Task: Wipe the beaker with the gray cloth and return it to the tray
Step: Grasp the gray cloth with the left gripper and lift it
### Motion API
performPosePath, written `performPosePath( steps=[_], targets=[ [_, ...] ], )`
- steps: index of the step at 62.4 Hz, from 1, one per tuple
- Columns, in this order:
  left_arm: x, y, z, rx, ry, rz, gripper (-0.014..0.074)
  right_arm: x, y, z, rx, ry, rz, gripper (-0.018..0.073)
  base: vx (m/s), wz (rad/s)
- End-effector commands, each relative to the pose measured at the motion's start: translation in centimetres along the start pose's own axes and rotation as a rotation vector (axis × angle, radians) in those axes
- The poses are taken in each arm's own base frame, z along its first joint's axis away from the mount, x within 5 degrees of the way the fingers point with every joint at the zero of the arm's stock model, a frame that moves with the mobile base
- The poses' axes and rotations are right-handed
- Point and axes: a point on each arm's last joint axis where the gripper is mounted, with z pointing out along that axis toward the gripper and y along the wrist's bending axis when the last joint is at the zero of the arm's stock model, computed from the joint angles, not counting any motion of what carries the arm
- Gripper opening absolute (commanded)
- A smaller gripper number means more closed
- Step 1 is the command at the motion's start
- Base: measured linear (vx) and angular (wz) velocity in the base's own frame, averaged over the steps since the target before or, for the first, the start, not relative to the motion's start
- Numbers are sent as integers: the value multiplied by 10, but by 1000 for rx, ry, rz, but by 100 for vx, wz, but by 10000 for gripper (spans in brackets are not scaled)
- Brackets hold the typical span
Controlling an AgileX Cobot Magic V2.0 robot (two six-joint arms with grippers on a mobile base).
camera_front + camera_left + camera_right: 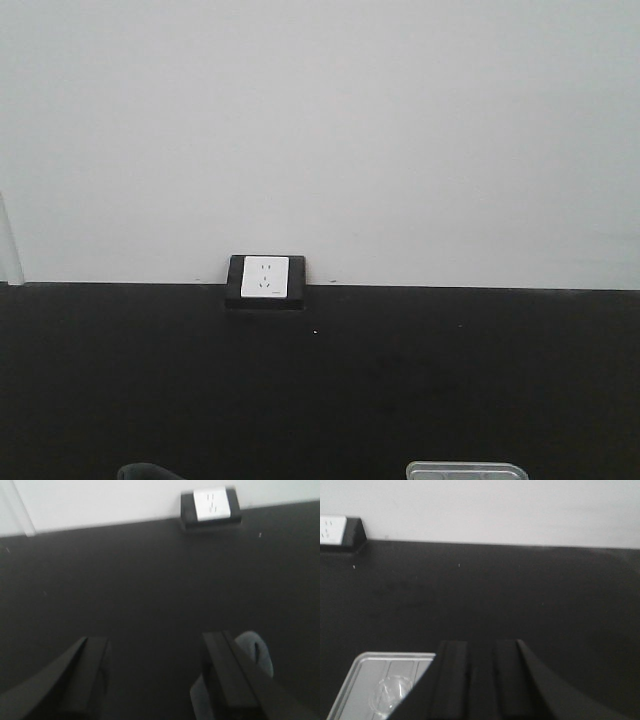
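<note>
Three camera views show one black tabletop [400,380] ending at a plain white wall [320,120]. A white power socket in a black housing [265,279] sits where table meets wall, just left of centre in the front view.

From the left wrist camera, the left gripper [155,642] reaches in from 6 o'clock. Its two dark fingers are spread wide, one at 7 o'clock and one at 5 o'clock, with only bare table between the tips. The gray cloth [262,652] lies on the table at 4 o'clock, partly hidden by the finger on that side. A fold of it also shows just inside that finger. Whether the finger touches the cloth cannot be told.

From the right wrist camera, the right gripper [481,645] rises from 6 o'clock. Its fingers stand close together with a narrow dark strip between them, and whether they meet cannot be told. The tray [395,664], silver with rounded corners, lies flat on the table at 8 o'clock. Its near side is cut off by the picture edge and its right side is hidden by the gripper. The beaker [390,696], clear glass, sits inside the tray near 7 o'clock, just beside the gripper's finger.

In the front view only the tray's far rim shows, at 5 o'clock on the bottom edge. A dark rounded shape at 7 o'clock is too little seen to name.
</note>
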Motion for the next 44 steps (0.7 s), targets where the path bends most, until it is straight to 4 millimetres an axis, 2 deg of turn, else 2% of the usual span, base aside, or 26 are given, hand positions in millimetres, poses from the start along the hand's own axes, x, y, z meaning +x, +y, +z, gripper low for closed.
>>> performPosePath(
  steps=[1, 10, 21, 33, 40, 41, 44],
  targets=[
    [-15, -7, 14, 41, -60, -51, 538, -19, -1, 3, 3, -106, -11, 389, 0, 0],
    [-19, -31, 38, 146, 26, 12, 538, -17, -1, 6, 3, -91, -11, 497, 0, 0],
    [-30, -60, 78, 221, 121, 47, 538, -17, -1, 6, 3, -92, -11, 514, 0, 0],
    [-15, -78, 132, 234, 309, 60, 538, -17, -1, 6, 3, -92, -11, 514, 0, 0],
    [-6, -83, 155, 229, 385, 48, 531, -17, -1, 6, 3, -90, -11, 514, 0, 0],
    [3, -85, 167, 221, 425, 38, 502, -17, -1, 6, 2, -81, -2, 513, 0, 0],
    [4, -85, 167, 219, 431, 32, 476, -16, -1, 6, 1, -70, 7, 510, 0, 0]
  ],
)
